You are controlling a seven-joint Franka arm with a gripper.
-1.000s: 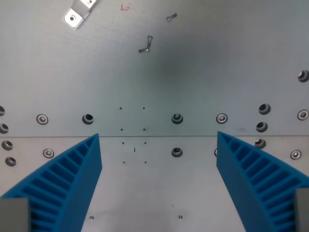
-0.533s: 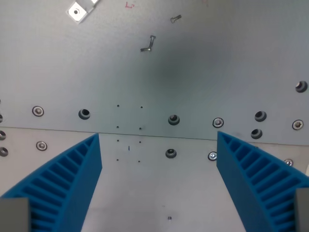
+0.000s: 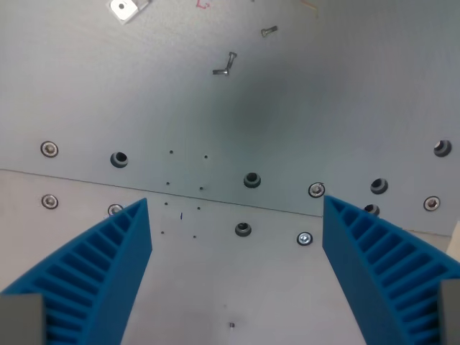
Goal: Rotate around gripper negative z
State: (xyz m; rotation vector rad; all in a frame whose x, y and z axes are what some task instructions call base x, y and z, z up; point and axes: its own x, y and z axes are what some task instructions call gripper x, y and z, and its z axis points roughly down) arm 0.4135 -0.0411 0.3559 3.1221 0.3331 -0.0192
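My gripper (image 3: 236,215) is open and empty, its two blue ribbed fingers (image 3: 100,277) reaching up from the bottom corners of the wrist view. They hang over a grey metal table plate (image 3: 287,108). A seam (image 3: 215,200) between two plates runs across the view, tilted down toward the wrist view's right. Nothing lies between the fingers.
Bolts and bolt holes (image 3: 251,180) line both sides of the seam. Two loose screws (image 3: 225,66) lie at the top middle, with another screw (image 3: 269,31) above them. A small metal bracket (image 3: 127,8) sits at the top left edge.
The whole scene has turned clockwise in the view and shifted: the seam, level before, now slopes down to the right. The camera has rotated. The fingers stay open.
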